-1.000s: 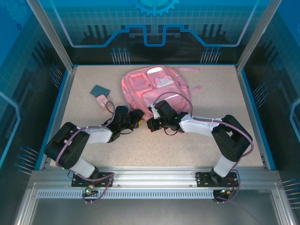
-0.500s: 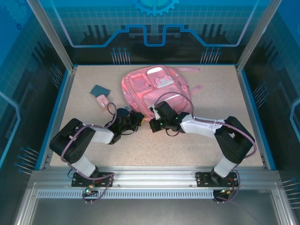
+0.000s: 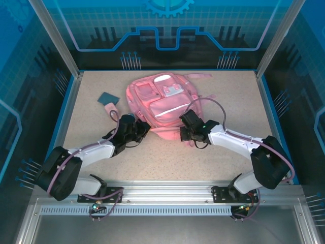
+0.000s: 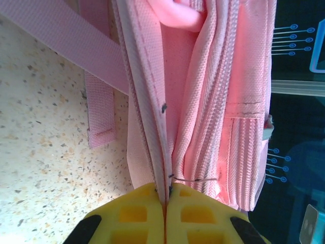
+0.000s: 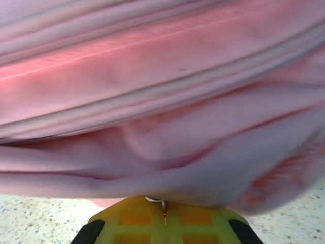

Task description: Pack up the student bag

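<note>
On your left, a dark blue flat item (image 3: pixel 107 97) lies on the speckled table (image 3: pixel 228 101). Your left gripper (image 3: pixel 144 126) (image 4: pixel 165 195) is clamped on a seam edge of the student bag (image 3: pixel 162 99) (image 4: pixel 203 101), which lies mid-table. Your right gripper (image 3: pixel 183 134) (image 5: pixel 163 213) is closed tight under the bag's (image 5: pixel 162 101) near-right fabric. You cannot tell whether it pinches any.

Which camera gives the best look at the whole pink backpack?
The top external view: nearly the whole student bag shows, lying pockets up on the table. The left wrist view catches its seam and straps up close; the right wrist view, blurred folds of pink fabric.
</note>
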Tool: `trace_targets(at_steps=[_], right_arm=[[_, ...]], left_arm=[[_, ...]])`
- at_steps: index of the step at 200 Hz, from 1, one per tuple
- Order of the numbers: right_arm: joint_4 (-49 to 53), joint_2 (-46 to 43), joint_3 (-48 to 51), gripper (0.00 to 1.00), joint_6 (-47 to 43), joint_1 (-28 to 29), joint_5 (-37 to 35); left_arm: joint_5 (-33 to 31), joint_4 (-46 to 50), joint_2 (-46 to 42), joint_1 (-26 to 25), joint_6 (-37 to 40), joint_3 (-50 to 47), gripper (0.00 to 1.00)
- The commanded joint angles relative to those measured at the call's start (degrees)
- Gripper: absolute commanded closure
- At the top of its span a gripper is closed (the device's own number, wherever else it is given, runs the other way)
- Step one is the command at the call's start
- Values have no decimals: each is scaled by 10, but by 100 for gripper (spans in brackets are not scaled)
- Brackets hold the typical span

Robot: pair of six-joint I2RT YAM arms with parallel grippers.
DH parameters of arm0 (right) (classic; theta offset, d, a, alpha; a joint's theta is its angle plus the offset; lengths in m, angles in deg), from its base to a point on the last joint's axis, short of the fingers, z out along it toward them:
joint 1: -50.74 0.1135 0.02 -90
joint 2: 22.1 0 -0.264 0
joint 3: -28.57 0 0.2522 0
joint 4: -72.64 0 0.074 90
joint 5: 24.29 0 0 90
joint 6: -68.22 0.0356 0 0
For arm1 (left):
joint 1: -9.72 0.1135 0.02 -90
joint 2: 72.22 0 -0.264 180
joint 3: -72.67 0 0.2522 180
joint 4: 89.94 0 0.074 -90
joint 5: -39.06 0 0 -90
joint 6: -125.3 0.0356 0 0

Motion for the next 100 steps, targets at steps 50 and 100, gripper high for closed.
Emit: trace_targets(at_steps=[50, 100], right_arm=[[100, 25, -32, 100, -5, -49, -129], [13, 28, -18, 100, -68, -44, 100]], left_arm=[[-83, 198, -95, 38, 115, 25, 100], [-31, 238, -51, 79, 177, 63, 94]])
